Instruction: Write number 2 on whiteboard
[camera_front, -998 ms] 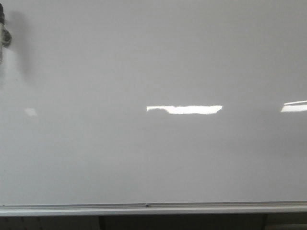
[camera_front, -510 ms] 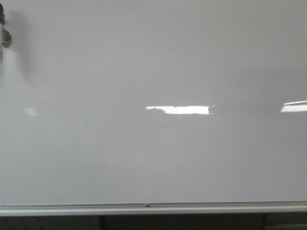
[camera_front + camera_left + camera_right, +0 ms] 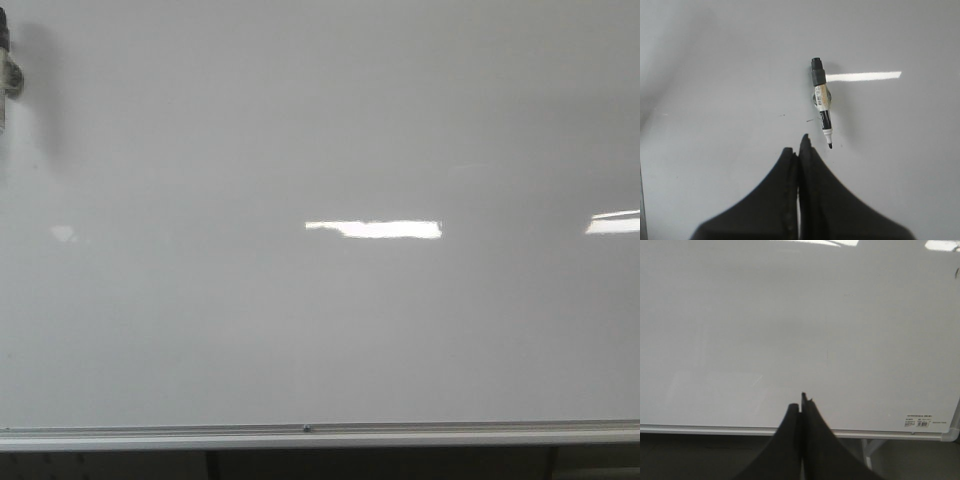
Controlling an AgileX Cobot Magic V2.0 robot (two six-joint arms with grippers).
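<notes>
Ahead of the left gripper (image 3: 799, 145), whose fingers are pressed together, only a black-capped marker (image 3: 821, 101) stands on the whiteboard (image 3: 715, 75), close beyond the fingertips and slightly to one side; the board around it is bare; ahead of the right gripper (image 3: 801, 402), likewise closed, the board face is unobstructed to its silver frame (image 3: 715, 429).

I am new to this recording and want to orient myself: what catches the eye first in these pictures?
The whiteboard fills nearly every view, blank, with a bright reflection near its middle. In the left wrist view, a marker sticks to the board just beyond the shut left gripper. The right gripper, also shut, faces the board's lower edge.
</notes>
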